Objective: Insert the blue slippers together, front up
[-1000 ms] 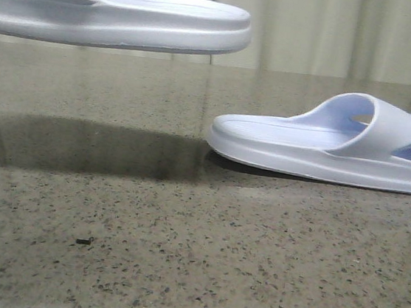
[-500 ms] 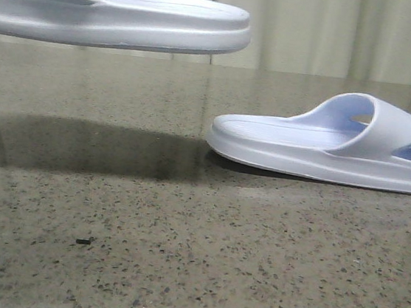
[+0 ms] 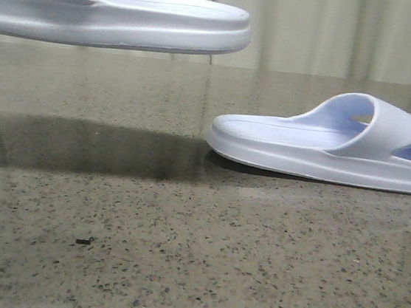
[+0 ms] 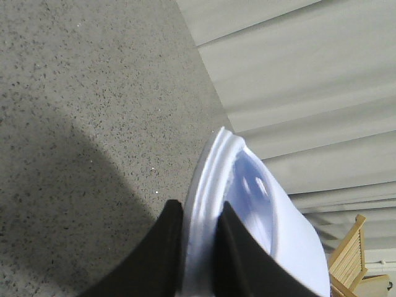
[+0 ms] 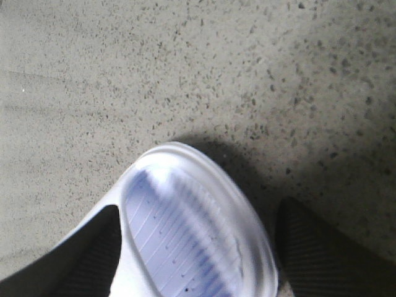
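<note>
Here I see the speckled counter [image 3: 179, 255] filling most of the front view, with a pale curtain [image 3: 316, 33] behind it across the top. One slipper [image 3: 110, 13] hangs in the upper left of the frame, clear of the counter, its sole level and its shadow dark on the stone below. The other slipper [image 3: 333, 142] lies flat on the counter at the right, sole down, strap toward the right edge, with a triangular cutout showing in its side.

In the left wrist view, my left gripper [image 4: 198, 260] has its jaws narrow, pinched on the sole edge of the raised slipper [image 4: 247, 204], one black finger on each side of the rim. A bit of wooden chair [image 4: 352, 253] shows in the lower right corner there.

In the right wrist view, my right gripper [image 5: 195, 247] has its jaws wide, the two dark fingers [image 5: 322, 247] standing either side of the lying slipper's [image 5: 192, 229] rounded end, with its ribbed footbed between them. Whether the fingers touch it I cannot tell.

A small dark speck [image 3: 83, 241] sits on the counter, lower left in the front view.
</note>
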Controlling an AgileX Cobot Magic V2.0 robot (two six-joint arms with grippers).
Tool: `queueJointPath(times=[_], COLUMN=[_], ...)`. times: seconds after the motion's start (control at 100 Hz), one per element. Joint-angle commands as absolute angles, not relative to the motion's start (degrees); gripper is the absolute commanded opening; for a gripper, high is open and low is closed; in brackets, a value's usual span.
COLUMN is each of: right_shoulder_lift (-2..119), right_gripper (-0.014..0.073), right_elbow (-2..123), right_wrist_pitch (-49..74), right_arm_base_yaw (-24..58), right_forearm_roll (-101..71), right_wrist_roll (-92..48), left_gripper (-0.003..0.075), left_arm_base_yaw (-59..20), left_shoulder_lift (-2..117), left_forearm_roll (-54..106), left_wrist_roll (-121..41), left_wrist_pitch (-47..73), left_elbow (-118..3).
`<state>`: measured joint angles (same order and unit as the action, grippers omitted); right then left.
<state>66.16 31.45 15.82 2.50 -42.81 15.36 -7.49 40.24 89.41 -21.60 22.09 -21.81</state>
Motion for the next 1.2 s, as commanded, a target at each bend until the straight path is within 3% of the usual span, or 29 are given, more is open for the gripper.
queueJointPath(times=[0.0,0.09,0.28,0.53,0.75,1.19], right_shoulder_lift=[66.19,66.19,66.19,67.91,69.41,67.78], right_gripper=[0.0463,0.0434,0.0263,0.0126,-0.0067,-0.0081], right_elbow=[32.14,32.14,32.06,30.80,30.42,31.42], right_wrist_pitch=[18.78,18.66,18.66,18.28,17.62,11.89], right_arm_base_yaw=[2.23,2.23,2.23,2.23,2.23,2.23], right_forearm_roll=[-42.69,-42.69,-42.69,-42.69,-42.69,-42.69], right_wrist_roll=[14.77,14.65,14.65,14.65,14.65,14.03], left_gripper=[0.0016,0.0016,0.0016,0.0016,0.0016,0.0016], left_arm_base_yaw=[-7.57,-7.57,-7.57,-7.57,-7.57,-7.57], left_shoulder_lift=[39.99,39.99,39.99,39.99,39.99,39.99], left_forearm_roll=[91.10,91.10,91.10,91.10,91.10,91.10], left_wrist_roll=[-21.66,-21.66,-21.66,-21.66,-21.66,-21.66], left_wrist_pitch=[22.54,22.45,22.45,22.45,22.45,22.45], left_elbow=[-23.96,-23.96,-23.96,-23.96,-23.96,-23.96])
